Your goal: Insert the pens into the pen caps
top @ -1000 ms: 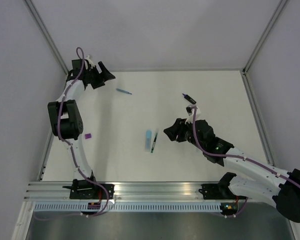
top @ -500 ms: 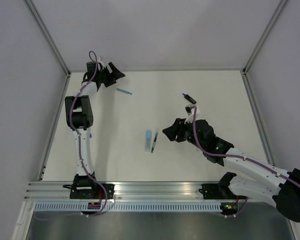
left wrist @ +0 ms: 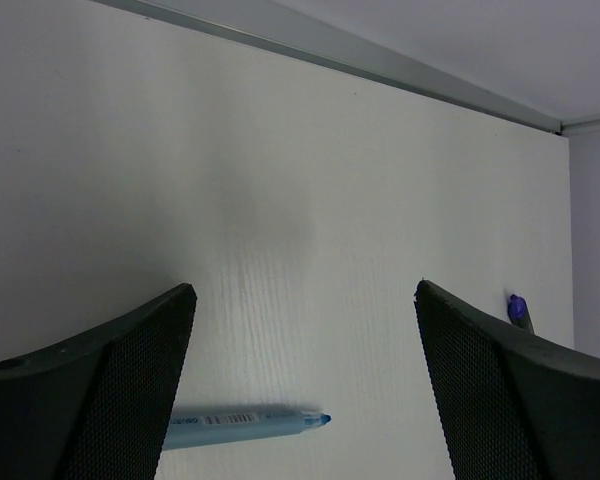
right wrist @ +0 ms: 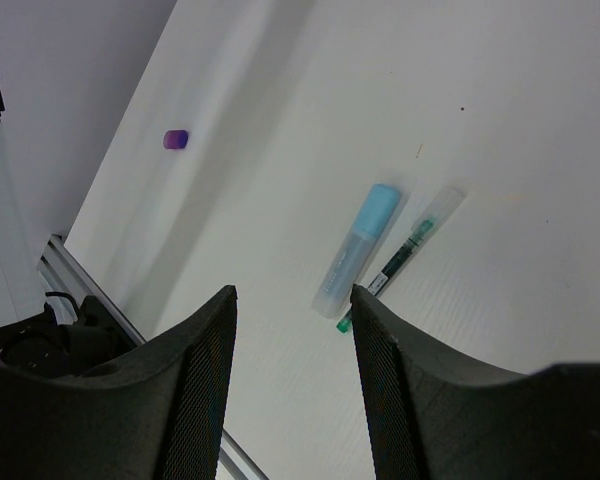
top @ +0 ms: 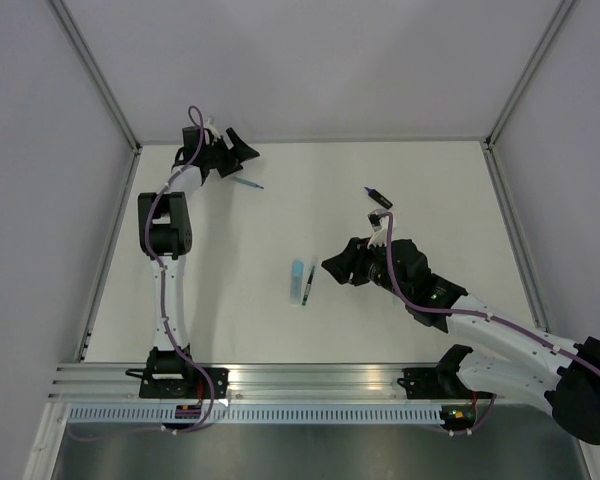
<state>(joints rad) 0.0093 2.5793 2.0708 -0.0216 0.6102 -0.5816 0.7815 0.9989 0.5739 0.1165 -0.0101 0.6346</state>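
Fingers of the left gripper [top: 242, 152], apart and empty, have swung from the far-left corner along the far edge to just beside the thin blue pen [top: 248, 183], likely lining up a pick; right gripper [top: 332, 268], also spread, hovers near the highlighter [top: 297, 275].

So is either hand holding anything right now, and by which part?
Nothing is held. The left hand is open and empty, with the blue pen lying on the table below it. The right hand is open and empty near the highlighter.
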